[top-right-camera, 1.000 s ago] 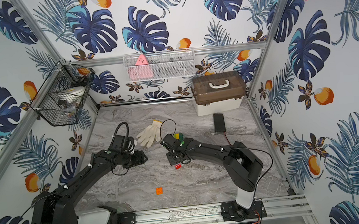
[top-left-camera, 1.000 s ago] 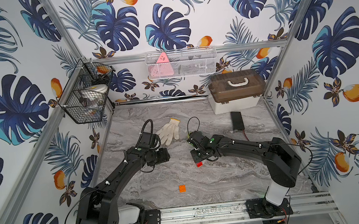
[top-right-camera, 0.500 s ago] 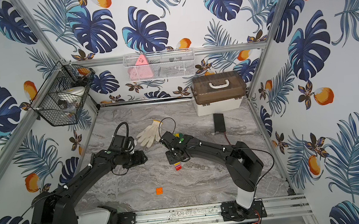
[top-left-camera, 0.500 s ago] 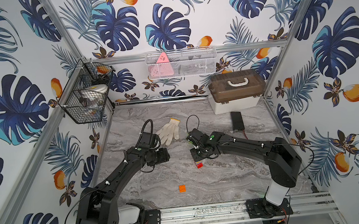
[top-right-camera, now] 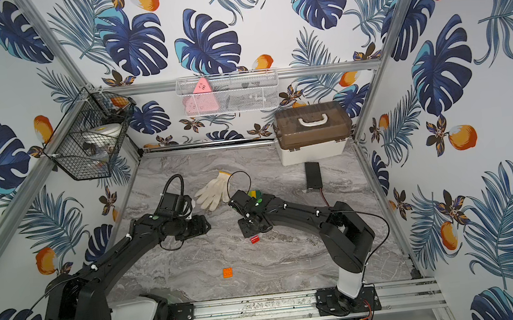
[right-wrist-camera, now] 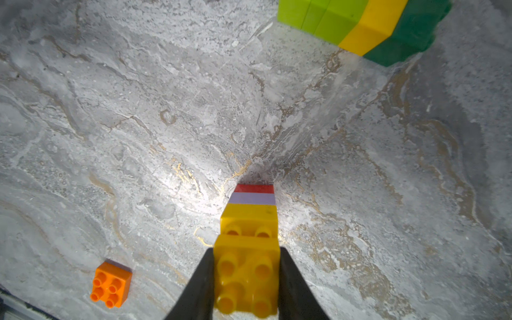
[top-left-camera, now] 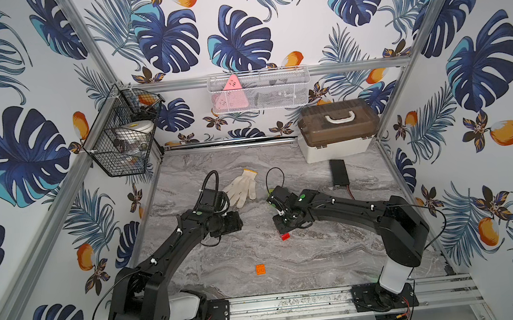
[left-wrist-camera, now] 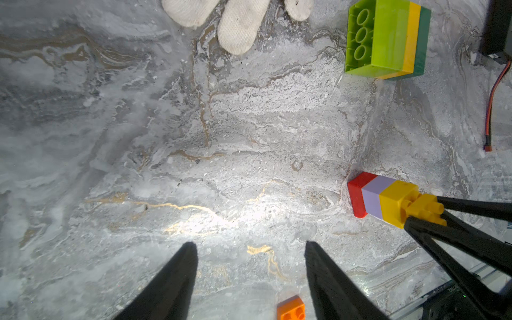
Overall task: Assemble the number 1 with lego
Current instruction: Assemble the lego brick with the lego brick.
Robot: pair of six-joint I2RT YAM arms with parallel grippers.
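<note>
My right gripper (right-wrist-camera: pixel 246 250) is shut on the small yellow top brick of a narrow column (right-wrist-camera: pixel 253 210) of lego: yellow, lilac, then red. The column's red end (top-left-camera: pixel 285 236) touches the table. The left wrist view shows the same column (left-wrist-camera: pixel 382 198) off to one side of my left gripper (left-wrist-camera: pixel 249 243), which hovers open over bare marble. A chunky lime-yellow-dark green block (left-wrist-camera: pixel 388 38) lies on its side beyond the column, near the right wrist (top-right-camera: pixel 255 194). A loose orange brick (top-left-camera: pixel 260 269) sits studs up toward the front.
A white knitted glove (top-left-camera: pixel 241 186) lies behind the two grippers. A black battery pack (top-left-camera: pixel 338 171) with wires and a brown-lidded box (top-left-camera: pixel 336 129) are at the back right. A wire basket (top-left-camera: pixel 123 142) hangs on the left wall.
The right wrist has shifted very slightly toward the back. The column's red end, the orange brick and the left arm stay where they were.
</note>
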